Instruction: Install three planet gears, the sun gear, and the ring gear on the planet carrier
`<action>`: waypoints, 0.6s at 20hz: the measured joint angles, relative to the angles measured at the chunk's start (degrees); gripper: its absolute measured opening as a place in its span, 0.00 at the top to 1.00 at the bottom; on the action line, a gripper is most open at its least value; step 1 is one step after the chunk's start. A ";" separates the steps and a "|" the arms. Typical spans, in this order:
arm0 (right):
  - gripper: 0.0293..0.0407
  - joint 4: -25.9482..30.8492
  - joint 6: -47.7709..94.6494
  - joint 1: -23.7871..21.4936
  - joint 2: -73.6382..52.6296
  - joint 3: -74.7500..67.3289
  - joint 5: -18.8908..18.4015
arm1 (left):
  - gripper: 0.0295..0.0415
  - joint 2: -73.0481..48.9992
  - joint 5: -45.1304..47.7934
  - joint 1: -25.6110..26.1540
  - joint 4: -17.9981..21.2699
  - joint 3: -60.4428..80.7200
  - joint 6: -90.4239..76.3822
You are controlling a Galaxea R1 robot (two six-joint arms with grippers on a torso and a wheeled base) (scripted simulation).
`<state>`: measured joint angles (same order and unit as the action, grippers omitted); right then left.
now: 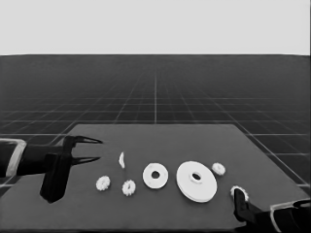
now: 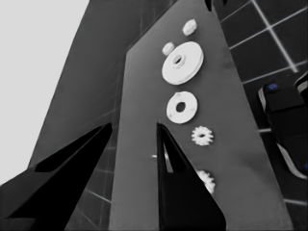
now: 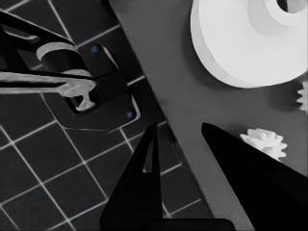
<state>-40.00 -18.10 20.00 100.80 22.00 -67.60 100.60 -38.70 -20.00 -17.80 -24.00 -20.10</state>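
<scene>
A planet gear [image 1: 239, 192] lies just beside the open right claw [image 3: 180, 132].

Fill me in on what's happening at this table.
Nothing is assembled yet. The smaller round part and the larger round part lie apart mid-table, with four gears loose: two left of the smaller part, one beyond the larger, one near the right corner. The right tool, open, is beside that last gear without holding it. The left tool waits open over the table's left end, near a thin white piece.
</scene>
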 joint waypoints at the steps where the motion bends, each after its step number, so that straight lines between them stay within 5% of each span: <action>1: 1.00 4.33 0.19 3.10 0.78 -3.03 1.33 | 1.00 -0.16 -2.82 4.05 4.20 4.08 0.15; 2: 0.87 2.55 0.11 1.93 0.46 -1.69 0.77 | 0.99 -0.10 -1.69 2.56 2.50 2.45 0.09; 3: 0.62 1.51 0.07 1.25 0.26 -0.90 0.45 | 0.84 -0.08 -1.02 1.65 1.48 1.44 0.05; 4: 0.34 0.89 0.04 0.86 0.15 -0.45 0.25 | 0.57 -0.06 -0.62 1.12 0.88 0.85 0.03; 5: 0.24 0.53 0.02 0.63 0.08 -0.19 0.14 | 0.29 6.44 -22.68 13.15 -26.83 -0.40 27.85; 6: 0.21 0.32 0.01 0.50 0.05 -0.04 0.08 | 0.12 17.34 -46.27 18.24 -26.89 -6.20 56.50; 8: 0.19 0.13 0.00 0.38 0.01 0.09 0.02 | 0.17 27.37 -51.23 19.55 -5.62 -24.16 82.37; 10: 0.19 0.06 0.00 0.34 0.00 0.14 0.00 | 0.24 29.98 -48.38 20.25 2.90 -34.08 86.85; 12: 0.19 0.04 0.00 0.33 0.00 0.15 -0.01 | 0.25 31.03 -47.39 20.54 5.99 -38.27 87.50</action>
<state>-39.96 -18.10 20.33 100.80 22.15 -67.61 131.63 -86.09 0.54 -11.81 -62.27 67.40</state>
